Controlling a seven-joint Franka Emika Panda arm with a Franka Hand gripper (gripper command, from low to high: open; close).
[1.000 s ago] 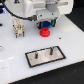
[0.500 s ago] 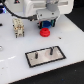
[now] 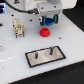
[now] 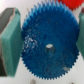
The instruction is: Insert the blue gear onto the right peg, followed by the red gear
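The blue gear [image 3: 49, 20] hangs in my gripper [image 3: 49, 21] above the table, at the back of the exterior view. In the wrist view the blue gear [image 4: 49, 45] fills the picture, with a teal finger pad [image 4: 11, 42] pressed against its toothed rim on each side. The red gear [image 3: 45, 32] lies on the white table just below and in front of the gripper. The grey, black-rimmed plate [image 3: 36, 58] lies nearer the front, with two dark pins; the right peg [image 3: 51, 50] stands free just right of its middle.
A beige block-like fixture [image 3: 18, 26] stands at the exterior view's left on the white table [image 3: 70, 37]. A small blue object [image 3: 2, 10] sits at the far left edge. The plate's left pin [image 3: 38, 54] stands upright.
The gripper with the blue gear has risen and moved a little to the right; the red gear and the plate have not moved.
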